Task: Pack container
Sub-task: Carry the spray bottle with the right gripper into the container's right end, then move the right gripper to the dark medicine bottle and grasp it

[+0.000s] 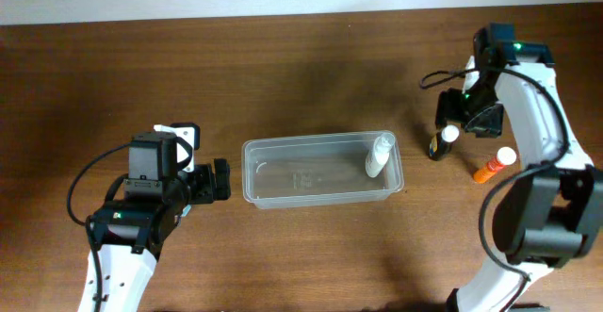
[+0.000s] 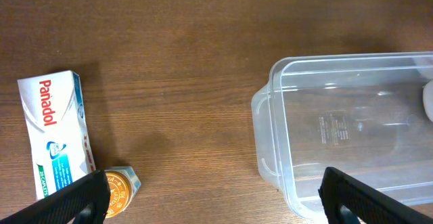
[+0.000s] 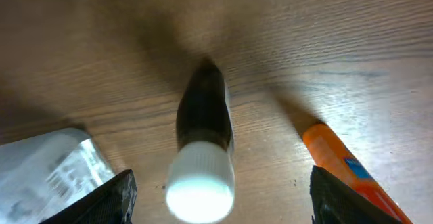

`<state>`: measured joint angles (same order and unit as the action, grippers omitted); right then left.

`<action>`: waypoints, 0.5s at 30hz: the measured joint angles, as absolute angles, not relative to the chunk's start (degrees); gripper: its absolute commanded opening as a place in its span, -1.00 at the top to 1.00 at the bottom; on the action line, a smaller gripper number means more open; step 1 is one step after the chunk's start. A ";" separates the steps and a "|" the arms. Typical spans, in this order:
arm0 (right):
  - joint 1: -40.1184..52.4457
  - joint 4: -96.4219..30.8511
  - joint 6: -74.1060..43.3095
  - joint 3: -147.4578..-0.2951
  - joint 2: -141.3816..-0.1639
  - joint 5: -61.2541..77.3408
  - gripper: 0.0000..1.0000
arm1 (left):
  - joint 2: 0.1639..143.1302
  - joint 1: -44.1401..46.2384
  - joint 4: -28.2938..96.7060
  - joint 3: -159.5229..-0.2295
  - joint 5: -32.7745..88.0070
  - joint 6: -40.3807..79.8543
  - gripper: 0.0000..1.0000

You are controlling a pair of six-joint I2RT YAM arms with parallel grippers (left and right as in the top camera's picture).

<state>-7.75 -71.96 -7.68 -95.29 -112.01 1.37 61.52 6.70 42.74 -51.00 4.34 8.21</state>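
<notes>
The clear container (image 1: 311, 142) lies mid-table, with a white bottle (image 1: 380, 154) leaning inside its right end. The left wrist view shows the container's left end (image 2: 267, 99). My left gripper (image 1: 219, 180) is open and empty just left of the container; in its own view the jaws (image 2: 213, 200) straddle bare wood and the container's corner. My right gripper (image 1: 452, 123) is open above a dark bottle with a white cap (image 1: 443, 140). In the right wrist view the cap (image 3: 201, 180) sits between the open jaws (image 3: 220, 197), not gripped.
An orange bottle with a white cap (image 1: 495, 166) lies right of the dark bottle, also in the right wrist view (image 3: 342, 166). A white Panadol box (image 2: 54, 132) and a gold-lidded jar (image 2: 116, 190) lie left of the container. A pale blurred object (image 3: 54, 166) shows at lower left.
</notes>
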 measured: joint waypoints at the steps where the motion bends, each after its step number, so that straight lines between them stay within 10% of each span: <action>1: -7.75 -71.96 -7.53 -95.29 -112.42 1.39 -0.41 | 61.52 6.70 42.74 -51.00 4.34 8.21 -0.99; 15: -7.75 -72.44 -6.13 -95.24 -114.83 2.44 0.62 | 61.52 6.70 42.94 -51.00 4.32 8.21 -0.99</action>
